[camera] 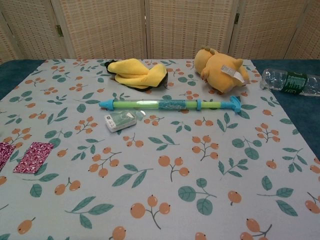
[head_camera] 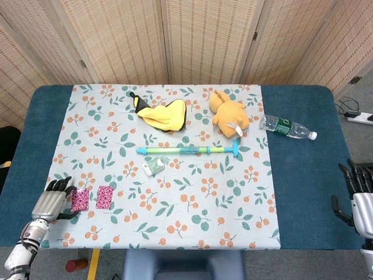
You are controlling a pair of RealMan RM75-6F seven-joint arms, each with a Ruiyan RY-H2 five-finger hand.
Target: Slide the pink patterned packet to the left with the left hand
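Observation:
Two pink patterned packets lie flat near the cloth's front left corner: the left packet (head_camera: 80, 199) and the right packet (head_camera: 105, 196). The chest view shows the right packet (camera: 33, 157) whole and the left packet (camera: 4, 153) cut by the frame's edge. My left hand (head_camera: 51, 202) sits just left of the left packet with fingers apart and nothing in it; its thumb lies close to the packet's lower corner, and I cannot tell whether it touches. My right hand (head_camera: 359, 199) hangs open over the table's right front edge, far from the packets.
On the floral cloth (head_camera: 192, 204) lie a small clear packet (head_camera: 154, 167), a blue-green water squirter (head_camera: 189, 150), a yellow plush (head_camera: 162, 113) and an orange plush (head_camera: 229, 114). A plastic bottle (head_camera: 287, 127) lies on the blue table cover at the right.

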